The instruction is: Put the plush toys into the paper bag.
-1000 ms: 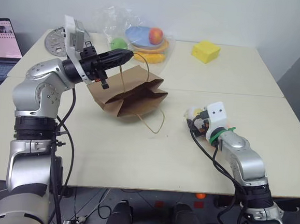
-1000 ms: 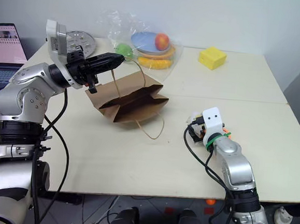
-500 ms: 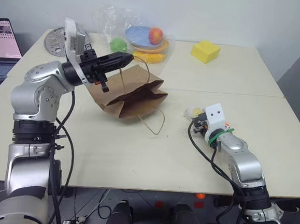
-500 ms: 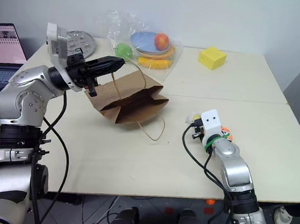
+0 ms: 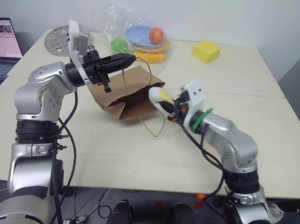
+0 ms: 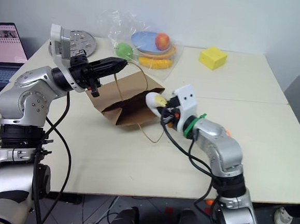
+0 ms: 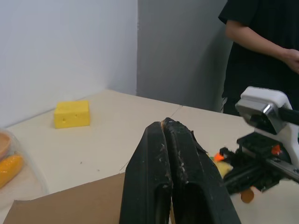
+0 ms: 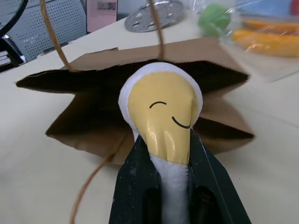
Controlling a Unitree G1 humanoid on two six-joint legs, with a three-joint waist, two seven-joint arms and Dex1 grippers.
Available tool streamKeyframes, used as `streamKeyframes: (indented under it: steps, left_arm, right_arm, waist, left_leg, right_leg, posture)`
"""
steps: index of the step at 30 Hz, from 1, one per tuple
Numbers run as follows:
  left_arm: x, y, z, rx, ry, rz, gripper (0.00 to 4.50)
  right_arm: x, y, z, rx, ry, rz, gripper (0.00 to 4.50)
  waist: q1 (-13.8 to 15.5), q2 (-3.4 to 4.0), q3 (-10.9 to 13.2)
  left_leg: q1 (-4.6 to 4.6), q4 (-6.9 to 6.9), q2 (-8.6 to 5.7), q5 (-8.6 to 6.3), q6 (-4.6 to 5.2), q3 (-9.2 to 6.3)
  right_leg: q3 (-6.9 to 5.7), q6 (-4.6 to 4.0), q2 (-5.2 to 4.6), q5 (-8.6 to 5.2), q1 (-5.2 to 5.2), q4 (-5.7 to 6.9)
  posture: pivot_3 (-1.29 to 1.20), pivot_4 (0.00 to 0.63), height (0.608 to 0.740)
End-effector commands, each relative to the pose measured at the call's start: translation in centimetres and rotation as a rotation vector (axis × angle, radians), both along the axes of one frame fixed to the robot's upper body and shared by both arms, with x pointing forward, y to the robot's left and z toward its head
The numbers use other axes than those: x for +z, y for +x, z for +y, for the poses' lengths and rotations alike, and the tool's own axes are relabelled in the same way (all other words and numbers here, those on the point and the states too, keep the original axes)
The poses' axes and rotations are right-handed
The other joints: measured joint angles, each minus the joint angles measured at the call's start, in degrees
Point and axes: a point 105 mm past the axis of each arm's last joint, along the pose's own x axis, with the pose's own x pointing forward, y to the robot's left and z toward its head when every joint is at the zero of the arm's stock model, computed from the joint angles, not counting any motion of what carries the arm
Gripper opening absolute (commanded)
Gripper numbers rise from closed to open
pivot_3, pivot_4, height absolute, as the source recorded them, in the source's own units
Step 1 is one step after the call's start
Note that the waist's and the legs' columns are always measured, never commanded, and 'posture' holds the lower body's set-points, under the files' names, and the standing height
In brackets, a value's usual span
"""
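Right wrist view has the right hand [image 8: 174,186] clamped on the white egg-shaped plush toy with a yellow smiling centre [image 8: 161,112], its nose right at the dark mouth of the brown kraft paper bag [image 8: 93,93]. A second ago this hand sat low on the desk [image 5: 256,79] well away from the bag, fingers spread around the toy; it has since closed, lifted and swung across, so the egg looks ready to be pushed in and let go.

The left hand [image 5: 124,61] is pinched shut on a thin tan loop handle [image 5: 143,65] above the bag's top edge, holding the mouth up, and has not shifted.

An orange speck [image 6: 226,132] lies on the desk just behind the right forearm; it may be the carrot plush, but the arm covers nearly all of it. The bag's inside is black shadow, so its contents cannot be read. In the left wrist view a person in dark clothing [image 7: 261,46] stands beyond the desk, cut off at the frame edge.
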Motion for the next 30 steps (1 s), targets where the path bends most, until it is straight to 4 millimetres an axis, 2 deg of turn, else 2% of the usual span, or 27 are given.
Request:
streamKeyframes:
  steps: [1, 10, 14, 17, 21, 26, 30]
  left_arm:
    - [1.9, -0.8, -0.8, -0.038, -0.004, -0.069, 0.0]
    - [1.8, -1.8, -1.8, -0.09, -0.003, -0.052, 0.0]
    - [1.5, -2.4, -2.5, -0.123, -0.024, -0.028, 0.0]
    - [1.6, -2.8, -2.8, -0.138, -0.059, -0.004, 0.0]
    - [1.6, -3.3, -3.0, -0.153, -0.079, 0.013, 0.0]
    - [2.0, -3.7, -3.0, -0.165, -0.093, 0.023, 0.0]
    - [1.8, -3.5, -2.6, -0.146, -0.092, 0.027, 0.0]
  right_arm:
    - [0.8, 0.1, 1.3, 0.015, -0.014, -0.031, 0.13]
    - [0.4, 1.6, 5.8, 0.041, -0.049, -0.001, 0.13]
    - [0.2, 2.3, 8.6, 0.063, 0.001, 0.041, 0.13]
    - [0.6, 3.7, 10.1, 0.033, 0.034, 0.044, 0.13]
    - [0.3, 4.8, 11.2, 0.002, 0.06, 0.039, 0.13]
    - [-1.3, 4.7, 11.8, 0.011, 0.068, 0.062, 0.13]
    - [-1.3, 4.7, 11.2, 0.027, 0.079, 0.041, 1.44]
  waist:
    - [0.0, 0.0, 0.0]
    - [-0.1, 0.0, 0.0]
    - [-0.4, 0.0, 0.0]
    - [-0.6, 0.0, 0.0]
    - [-0.7, 0.0, 0.0]
    - [-1.1, 0.0, 0.0]
    - [-1.2, 0.0, 0.0]
  left_leg:
    - [0.0, 0.0, 0.0, 0.0, 0.0, 0.0]
    - [0.01, -0.03, 0.0, 0.0, 0.0, 0.0]
    - [0.04, -0.06, 0.0, 0.0, 0.0, 0.0]
    - [0.04, -0.06, 0.0, 0.0, 0.0, 0.0]
    - [0.04, -0.06, 0.0, 0.0, 0.0, -0.01]
    - [0.04, -0.11, 0.0, 0.0, 0.0, -0.03]
    - [0.04, -0.14, 0.0, 0.0, 0.0, -0.03]
  right_leg:
    - [0.0, 0.0, 0.0, 0.0, 0.0, 0.0]
    - [-0.01, 0.0, 0.0, 0.0, -0.03, 0.04]
    - [0.0, -0.01, 0.0, 0.01, -0.03, 0.06]
    - [0.0, -0.01, 0.0, 0.01, -0.02, 0.06]
    - [-0.01, -0.01, 0.0, 0.01, -0.01, 0.05]
    - [-0.03, -0.02, 0.0, 0.01, -0.02, 0.05]
    - [-0.04, -0.02, 0.0, 0.01, -0.05, 0.07]
  posture:
    - [0.0, 0.15, 0.74]
    - [0.0, 0.15, 0.74]
    - [0.0, 0.15, 0.74]
    - [0.0, 0.15, 0.74]
    - [0.0, 0.15, 0.74]
    - [0.0, 0.15, 0.74]
    - [0.0, 0.15, 0.74]
